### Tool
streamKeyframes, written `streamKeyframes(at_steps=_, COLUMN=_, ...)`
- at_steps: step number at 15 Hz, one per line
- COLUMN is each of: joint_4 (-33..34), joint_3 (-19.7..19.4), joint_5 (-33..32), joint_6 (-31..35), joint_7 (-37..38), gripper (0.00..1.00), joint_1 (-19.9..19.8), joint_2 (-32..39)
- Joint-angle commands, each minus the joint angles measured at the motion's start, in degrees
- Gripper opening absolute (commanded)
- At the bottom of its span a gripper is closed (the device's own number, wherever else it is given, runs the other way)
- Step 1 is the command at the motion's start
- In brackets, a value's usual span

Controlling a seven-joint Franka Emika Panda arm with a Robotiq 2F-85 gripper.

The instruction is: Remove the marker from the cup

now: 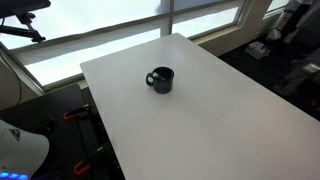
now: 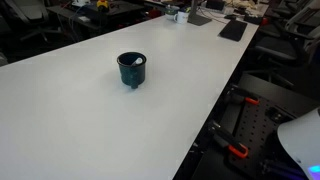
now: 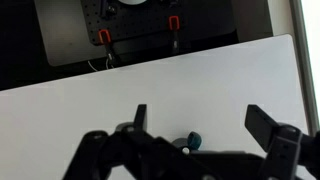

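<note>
The cup [image 1: 160, 79] is a small dark navy mug that stands upright near the middle of the white table [image 1: 220, 120]. It shows in both exterior views, and I see into its opening in an exterior view [image 2: 131, 68]. I can make out the marker in the cup in both exterior views. In the wrist view my gripper [image 3: 203, 122] is open and empty, with its two dark fingers spread wide above the table. A bit of the cup's teal handle [image 3: 189, 142] peeks out just behind the gripper body, between the fingers. Something dark shows at the top left of the first exterior view.
The table's edge [image 3: 150, 65] runs across the wrist view, with a grey stand and red clamps [image 3: 103, 38] beyond it. Dark items [image 2: 232, 30] lie at the table's far end. Windows [image 1: 100, 30] run behind the table. White robot parts [image 2: 300, 140] show at a corner.
</note>
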Motion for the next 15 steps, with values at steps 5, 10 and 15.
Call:
streamKeyframes(at_steps=5, joint_4=4.2, joint_3=-1.4, joint_5=0.3, joint_6=0.2, joint_7=-1.3, gripper=1.0, joint_1=-1.7, joint_2=4.3)
streamKeyframes(at_steps=10, joint_4=16.7, joint_3=-7.7, joint_5=4.7, joint_6=-3.7, joint_7=-13.5, gripper=1.0, joint_1=-2.1, joint_2=16.7)
streamKeyframes(at_steps=15, joint_4=32.3, joint_3=-10.4, joint_5=15.2, joint_6=-11.0, joint_7=-24.3, gripper=1.0, joint_1=-3.7, joint_2=34.4)
